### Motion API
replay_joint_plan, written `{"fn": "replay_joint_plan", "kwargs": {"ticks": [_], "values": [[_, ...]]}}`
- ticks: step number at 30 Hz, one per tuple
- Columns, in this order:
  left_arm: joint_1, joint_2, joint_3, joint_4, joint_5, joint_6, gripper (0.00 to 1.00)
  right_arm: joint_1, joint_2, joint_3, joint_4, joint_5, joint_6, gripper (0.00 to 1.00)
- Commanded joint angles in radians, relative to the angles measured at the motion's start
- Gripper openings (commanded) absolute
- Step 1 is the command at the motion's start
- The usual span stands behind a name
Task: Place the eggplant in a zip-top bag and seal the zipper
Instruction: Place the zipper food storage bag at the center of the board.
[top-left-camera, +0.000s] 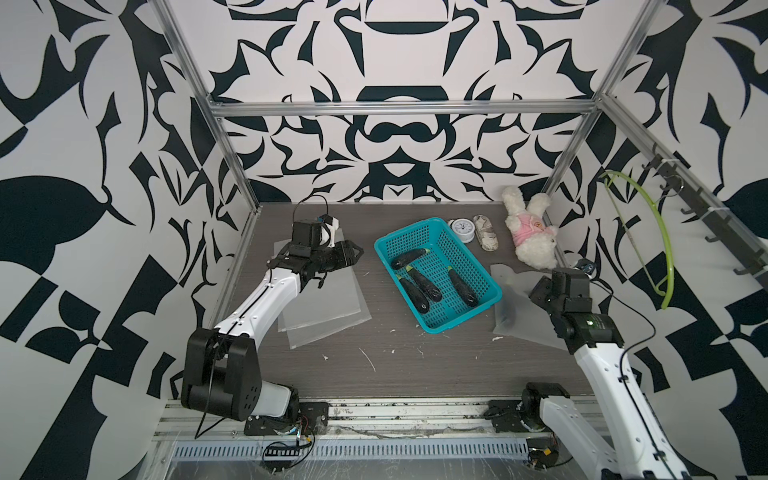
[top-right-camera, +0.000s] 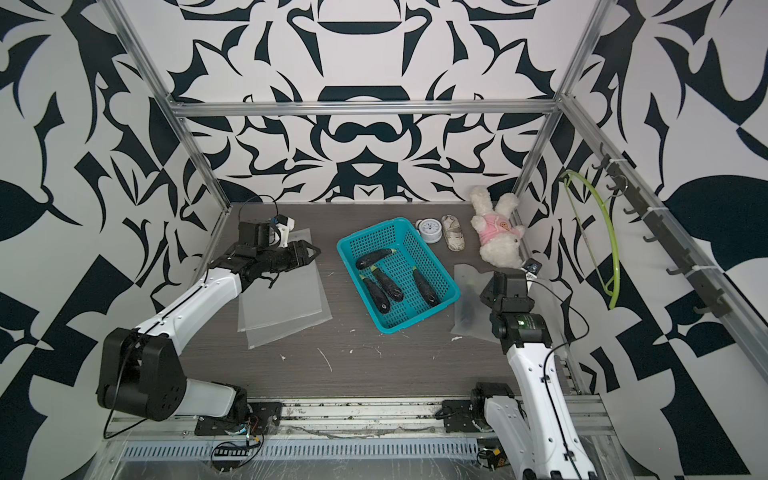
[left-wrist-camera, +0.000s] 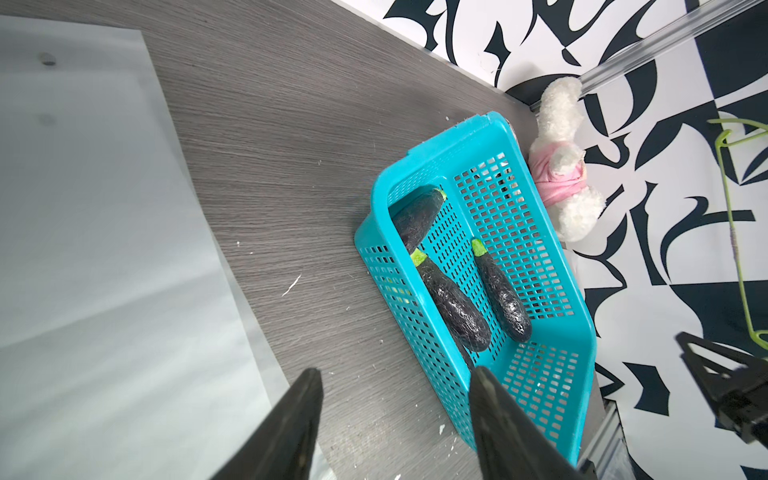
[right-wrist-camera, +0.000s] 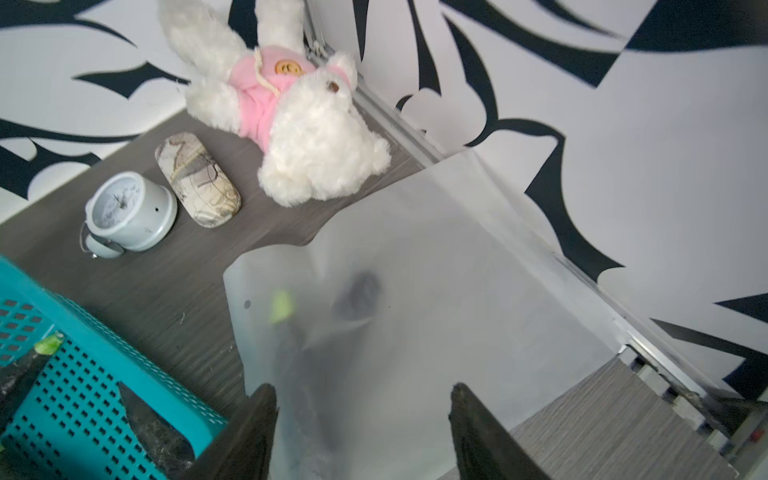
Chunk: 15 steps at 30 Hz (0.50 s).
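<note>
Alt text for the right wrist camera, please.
The open right gripper hovers over a frosted zip-top bag lying on the table, an eggplant dimly visible inside. Beyond the bag lie a white plush toy, a patterned case and a small clock; a teal basket sits alongside.

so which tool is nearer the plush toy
Right. The right tool hangs over the filled bag beside the plush toy; left tool is past the basket, over empty bags.
</note>
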<state>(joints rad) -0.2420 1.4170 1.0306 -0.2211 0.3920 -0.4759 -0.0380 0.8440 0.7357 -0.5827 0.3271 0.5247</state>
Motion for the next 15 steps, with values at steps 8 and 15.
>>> {"fn": "replay_joint_plan", "kwargs": {"ticks": [8, 15], "values": [[0.007, -0.023, -0.025, -0.012, -0.023, -0.021, 0.61, -0.002, 0.17, -0.123, 0.255, -0.124, 0.012, 0.67], [0.007, -0.03, -0.026, -0.018, -0.023, -0.021, 0.61, -0.003, 0.289, -0.178, 0.347, -0.207, 0.014, 0.65]]}}
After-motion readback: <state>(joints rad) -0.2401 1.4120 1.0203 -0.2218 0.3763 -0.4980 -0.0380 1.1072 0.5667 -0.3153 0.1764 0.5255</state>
